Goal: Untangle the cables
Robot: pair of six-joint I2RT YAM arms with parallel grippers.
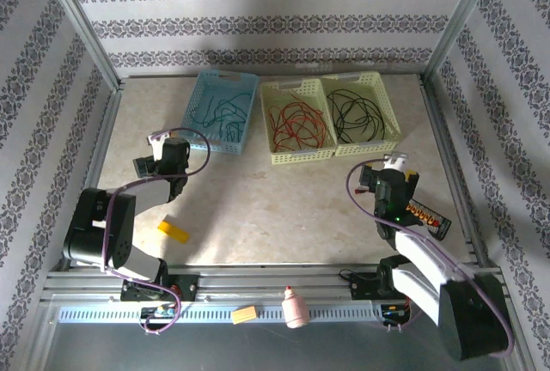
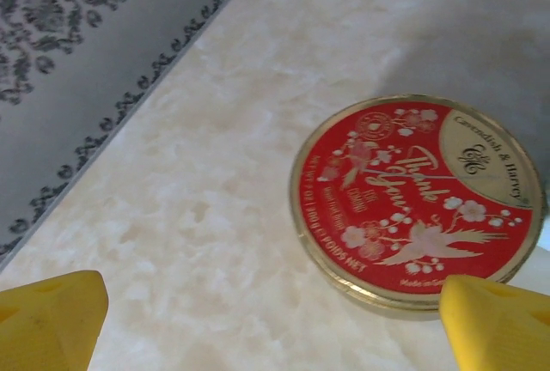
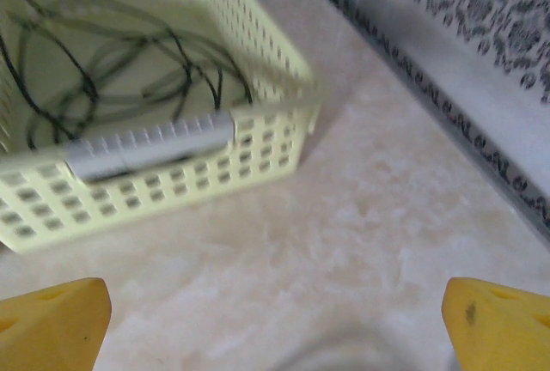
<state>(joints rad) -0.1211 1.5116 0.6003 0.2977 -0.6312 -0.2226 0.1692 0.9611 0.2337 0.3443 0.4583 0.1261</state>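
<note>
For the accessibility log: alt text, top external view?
Three far baskets, one colour each: dark green cables in the blue basket, red cables and black cables in two yellow baskets. Left pincer and right pincer hover nearer, empty.

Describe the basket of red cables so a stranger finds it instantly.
At the far edge of the table stand three baskets in a row. Take the middle basket, pale yellow. It alone holds red cables; the blue basket holds dark green cables, the right basket black cables.

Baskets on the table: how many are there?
3. The blue basket, far left, holds green cables; the middle yellow basket, red cables; the right yellow basket, black cables. None seems hidden.
</note>
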